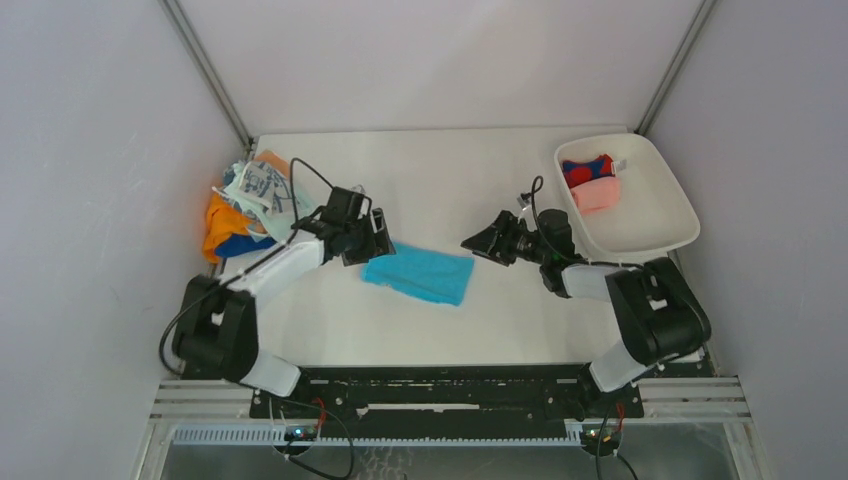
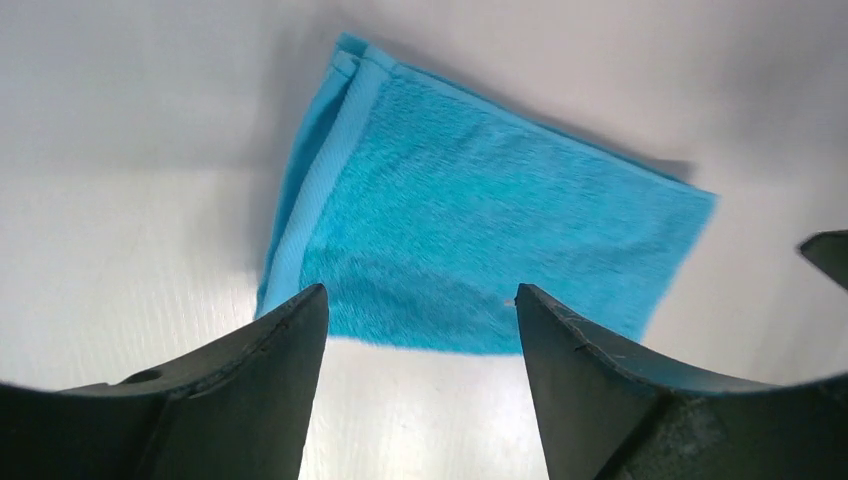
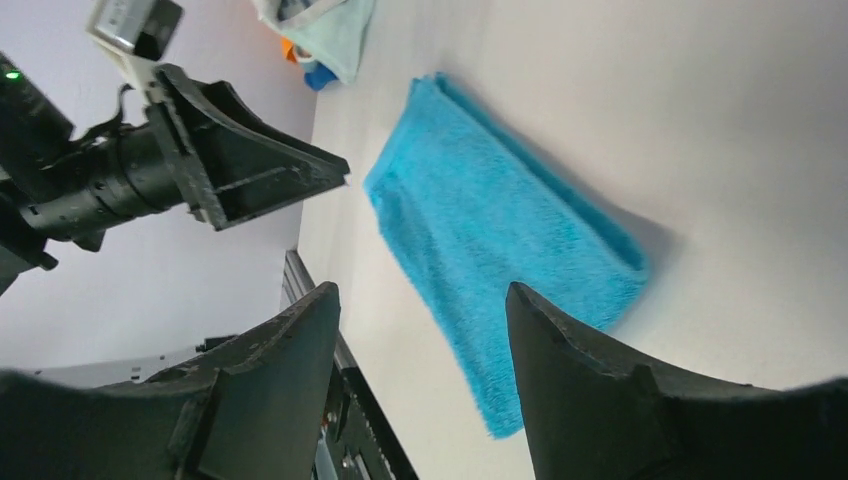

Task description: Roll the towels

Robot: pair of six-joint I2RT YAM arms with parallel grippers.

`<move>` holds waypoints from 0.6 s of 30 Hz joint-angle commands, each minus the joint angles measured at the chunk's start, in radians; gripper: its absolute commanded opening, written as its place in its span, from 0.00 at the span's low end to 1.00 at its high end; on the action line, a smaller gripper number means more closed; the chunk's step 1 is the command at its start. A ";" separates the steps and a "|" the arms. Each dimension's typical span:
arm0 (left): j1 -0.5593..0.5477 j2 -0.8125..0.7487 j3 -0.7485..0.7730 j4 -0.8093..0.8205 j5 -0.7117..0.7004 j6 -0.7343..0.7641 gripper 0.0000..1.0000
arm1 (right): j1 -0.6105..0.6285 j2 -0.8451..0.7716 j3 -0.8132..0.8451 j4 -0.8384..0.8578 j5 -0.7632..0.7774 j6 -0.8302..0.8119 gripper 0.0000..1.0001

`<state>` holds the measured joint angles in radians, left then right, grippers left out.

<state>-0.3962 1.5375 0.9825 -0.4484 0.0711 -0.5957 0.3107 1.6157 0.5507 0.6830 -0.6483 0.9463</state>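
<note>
1. the bright blue towel [image 1: 420,275] lies folded flat on the white desk [image 1: 450,170], near its middle and between the 2 arms. it is not rolled.
2. the left end effector [image 2: 420,300] is spread wide and pinches nothing. its wrist view shows the towel's near edge between the 2 fingers. whether the tips touch the cloth or hang just above it cannot be told.
3. the right end effector [image 3: 420,300] is also spread, with nothing in it. from above it sits just off the towel's right end, apart from the cloth.
4. the left wrist view shows a paler hemmed band along one side of the towel, where at least 2 layers lie stacked. the full number of layers cannot be made out.
5. a pile of towels [image 1: 245,205] is bunched at the desk's far left, against the wall. white printed cloth lies on top, with orange and dark blue under it. they are too crumpled to count, and a black cable crosses in front of them.
6. a white tray [image 1: 660,225] at the far right holds a red-and-blue towel [image 1: 588,170] touching a pink towel [image 1: 597,193]. both look bundled, but are too small to tell how neatly.
7. the right wrist view cuts the pile off at its top edge.
</note>
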 commanded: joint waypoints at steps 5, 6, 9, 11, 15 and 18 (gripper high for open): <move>-0.081 -0.295 -0.199 0.173 0.003 -0.221 0.64 | 0.096 -0.068 0.054 -0.232 -0.054 -0.211 0.60; -0.082 -0.290 -0.221 0.223 0.030 -0.249 0.58 | 0.106 -0.052 0.054 -0.214 -0.064 -0.203 0.59; -0.118 -0.235 -0.247 0.322 0.106 -0.302 0.48 | 0.130 -0.003 0.055 -0.114 -0.111 -0.154 0.58; -0.118 -0.199 -0.257 0.334 0.114 -0.309 0.46 | 0.145 0.036 0.071 -0.105 -0.133 -0.148 0.58; -0.097 -0.172 -0.341 0.365 0.072 -0.334 0.43 | 0.163 0.119 0.085 -0.131 -0.126 -0.182 0.57; -0.026 -0.160 -0.425 0.416 0.059 -0.352 0.41 | 0.162 0.165 0.080 -0.169 -0.106 -0.202 0.56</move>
<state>-0.4889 1.3674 0.6430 -0.1291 0.1440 -0.8951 0.4683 1.7390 0.6102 0.5182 -0.7551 0.7906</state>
